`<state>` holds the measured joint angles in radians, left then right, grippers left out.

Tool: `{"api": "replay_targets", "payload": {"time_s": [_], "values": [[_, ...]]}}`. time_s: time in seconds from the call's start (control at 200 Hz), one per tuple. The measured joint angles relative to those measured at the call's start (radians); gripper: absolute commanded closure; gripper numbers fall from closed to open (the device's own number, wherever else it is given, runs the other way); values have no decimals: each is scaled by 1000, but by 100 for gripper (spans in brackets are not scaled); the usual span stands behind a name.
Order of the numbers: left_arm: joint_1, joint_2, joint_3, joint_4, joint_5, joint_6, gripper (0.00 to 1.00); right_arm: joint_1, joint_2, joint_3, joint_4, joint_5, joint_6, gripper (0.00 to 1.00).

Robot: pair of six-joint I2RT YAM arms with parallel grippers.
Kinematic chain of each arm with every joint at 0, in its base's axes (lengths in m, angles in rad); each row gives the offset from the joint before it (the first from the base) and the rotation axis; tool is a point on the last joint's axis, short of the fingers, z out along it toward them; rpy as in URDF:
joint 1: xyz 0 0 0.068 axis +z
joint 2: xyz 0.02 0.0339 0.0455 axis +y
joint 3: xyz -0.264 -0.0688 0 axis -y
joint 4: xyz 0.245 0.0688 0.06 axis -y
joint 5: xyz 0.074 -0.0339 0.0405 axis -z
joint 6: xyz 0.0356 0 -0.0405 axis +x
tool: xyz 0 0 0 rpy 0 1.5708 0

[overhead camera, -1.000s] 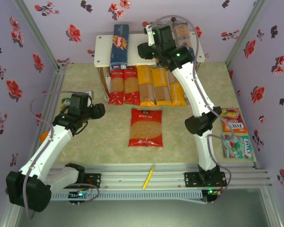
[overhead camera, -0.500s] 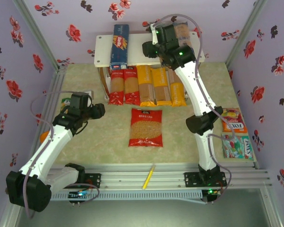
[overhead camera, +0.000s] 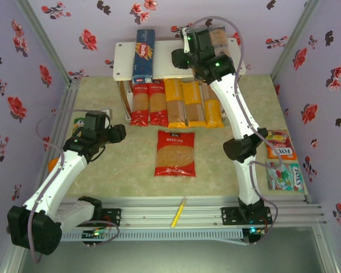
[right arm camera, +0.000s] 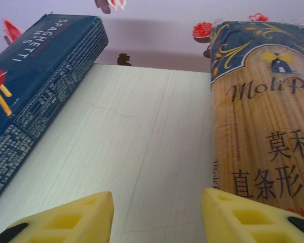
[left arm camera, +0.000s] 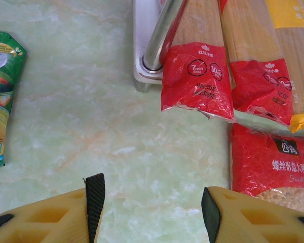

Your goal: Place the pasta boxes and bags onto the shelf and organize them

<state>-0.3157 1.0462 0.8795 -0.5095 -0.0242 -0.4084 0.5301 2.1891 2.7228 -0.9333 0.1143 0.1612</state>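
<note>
The white shelf stands at the back. On its top tier lie a dark-blue box and a blue-ended spaghetti bag. My right gripper hovers open over the bare board between them, holding nothing. On the lower tier lie two red-ended bags and three yellow-orange ones. The wider red bag lies on the table in front. To its left, well above the table, my left gripper is open and empty.
Sweets packets lie by the right wall and a green packet by the left. A thin yellow pen rests on the front rail. A silver shelf post stands just left of the red-ended bags.
My right gripper has shifted slightly right and back over the top tier. The left arm has not moved.
</note>
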Motion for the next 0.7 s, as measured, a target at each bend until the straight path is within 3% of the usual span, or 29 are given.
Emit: {"api": "replay_targets", "payload": {"time_s": [0.235, 0.7], "values": [[1, 0, 0, 0, 0, 0, 45, -1, 4, 1, 0, 66, 23, 48], [2, 0, 0, 0, 0, 0, 44, -3, 5, 1, 8, 75, 65, 46]]}}
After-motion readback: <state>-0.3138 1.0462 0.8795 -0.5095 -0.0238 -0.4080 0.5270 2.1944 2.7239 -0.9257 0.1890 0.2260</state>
